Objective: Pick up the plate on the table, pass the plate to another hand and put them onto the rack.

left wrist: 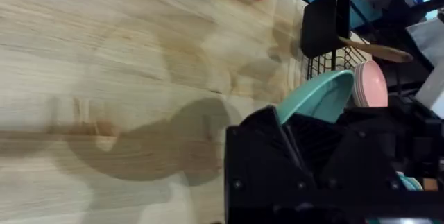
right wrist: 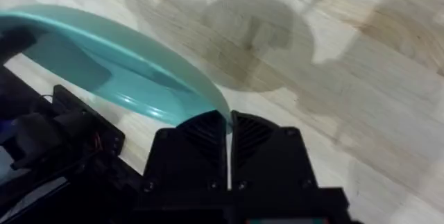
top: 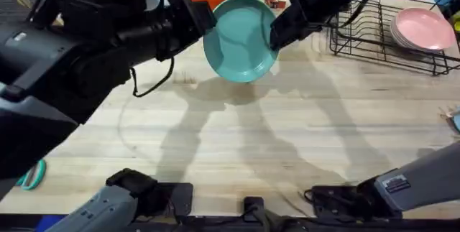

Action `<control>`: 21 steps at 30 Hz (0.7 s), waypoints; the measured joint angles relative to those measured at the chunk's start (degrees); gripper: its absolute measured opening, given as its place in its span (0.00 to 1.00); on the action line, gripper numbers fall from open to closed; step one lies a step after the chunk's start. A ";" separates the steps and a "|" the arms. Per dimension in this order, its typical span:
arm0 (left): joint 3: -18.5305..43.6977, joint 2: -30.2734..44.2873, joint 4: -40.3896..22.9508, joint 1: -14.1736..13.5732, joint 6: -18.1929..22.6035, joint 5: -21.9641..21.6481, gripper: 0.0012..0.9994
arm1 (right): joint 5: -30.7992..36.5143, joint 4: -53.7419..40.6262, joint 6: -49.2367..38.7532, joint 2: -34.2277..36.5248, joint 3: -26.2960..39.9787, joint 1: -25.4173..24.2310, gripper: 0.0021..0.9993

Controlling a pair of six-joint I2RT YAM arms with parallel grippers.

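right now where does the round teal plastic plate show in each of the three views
overhead: the round teal plastic plate is held in the air at top centre, between the left gripper and the right gripper.
left wrist: its rim rises at centre right, above the black fingers.
right wrist: it sweeps across the upper left, its edge between the fingers.
shared landmark: the plate's dark shadow on the light wooden table.

The right tool [right wrist: 228, 148] pinches the teal plate's [right wrist: 132, 71] rim (tilted) above the wooden table [right wrist: 347, 78].
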 joint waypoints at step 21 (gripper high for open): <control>0.00 0.00 0.45 0.00 -0.43 0.11 0.88 | 0.50 -0.48 0.00 -0.52 0.00 -2.78 0.03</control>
